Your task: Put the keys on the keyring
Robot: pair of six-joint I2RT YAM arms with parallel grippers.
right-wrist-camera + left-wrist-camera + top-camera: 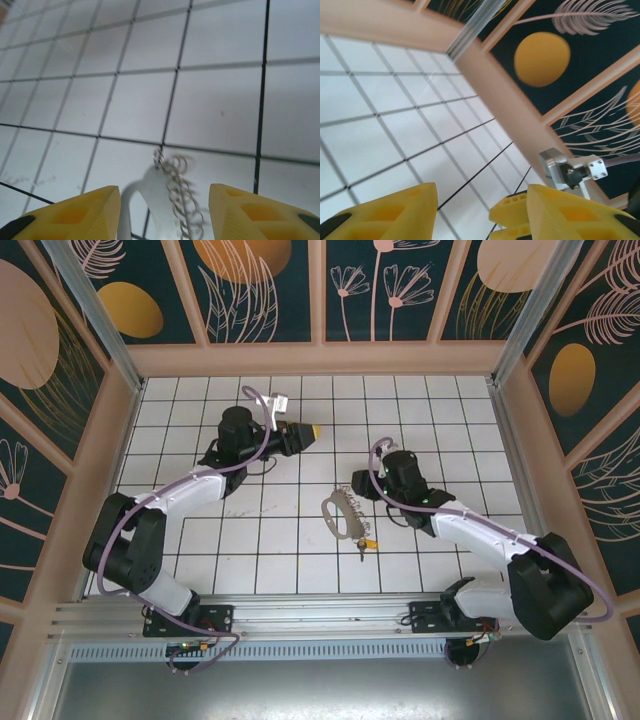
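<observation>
Overhead, two robot arms reach over a white tiled table (pixel 285 565) with black grid lines, boxed in by dark panels (pixel 260 285) painted with leaves and orange circles.

The left gripper (pixel 312 429) sits in the far-left middle of the table and points right. From its wrist camera, the yellow fingers (pixel 395 212) stand spread, with bare tile between them and nothing held.

The right gripper (pixel 356 485) sits near the table's centre and points left. The keyring (pixel 339 513), a thin grey oval loop with small bumps along one edge, lies flat on the tiles just near and left of this gripper. In the right wrist camera, the keyring (pixel 177 200) appears blurred on the table between the parted yellow fingers (pixel 250 212), and neither finger touches it.

The key (pixel 366 541), tiny and tan-gold, lies at the near-right end of the keyring. Whether it touches the loop or is threaded on it cannot be told.
</observation>
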